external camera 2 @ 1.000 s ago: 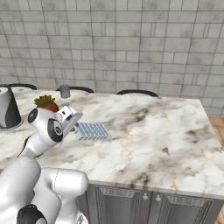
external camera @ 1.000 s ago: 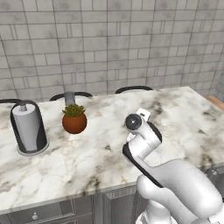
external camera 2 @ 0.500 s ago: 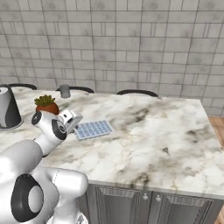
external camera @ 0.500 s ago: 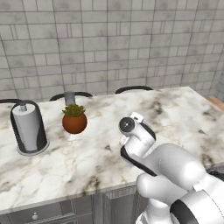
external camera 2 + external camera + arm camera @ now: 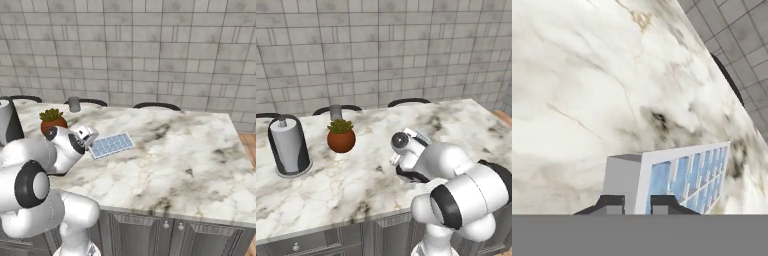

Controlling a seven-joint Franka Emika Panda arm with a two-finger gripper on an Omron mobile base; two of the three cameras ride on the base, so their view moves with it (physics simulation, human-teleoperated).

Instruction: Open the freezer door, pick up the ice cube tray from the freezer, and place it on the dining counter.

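Marble dining counter point(image 5: 190, 145): one ice cube tray point(image 5: 112, 145), one end effector point(image 5: 637, 204) gripping it.

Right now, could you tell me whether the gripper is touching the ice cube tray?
Touching: in the hand view the gripper has its fingertips closed on the rim of the ice cube tray.

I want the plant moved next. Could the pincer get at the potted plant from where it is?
Probably not yet: the pincer is shut on the ice cube tray; the potted plant stands close, nothing between.

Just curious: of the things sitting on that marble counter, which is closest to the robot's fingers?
The light-blue ice cube tray, right at the fingers; the potted plant and paper towel roll stand farther left.
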